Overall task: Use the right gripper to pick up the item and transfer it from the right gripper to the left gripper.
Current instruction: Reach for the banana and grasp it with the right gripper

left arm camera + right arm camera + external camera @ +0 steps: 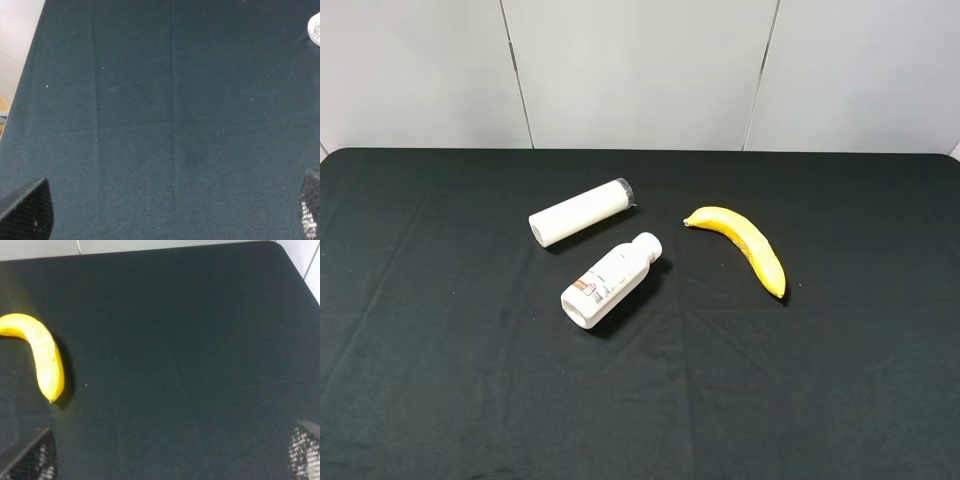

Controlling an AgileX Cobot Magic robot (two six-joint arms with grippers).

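Observation:
The yellow banana [745,245] lies on the black tablecloth [840,380], right of centre, curved, with a pale band near its middle. It also shows in the right wrist view [42,357], well apart from the fingers. My right gripper [167,460] is open and empty; only its two black fingertips [30,457] show, spread wide. My left gripper [167,222] is open and empty over bare cloth, its fingertips [27,212] wide apart. Neither arm shows in the exterior high view.
A plain white cylinder tube [580,212] lies left of the banana. A white labelled bottle with a cap [610,280] lies just in front of it; its edge shows in the left wrist view [315,27]. A white wall stands behind the table.

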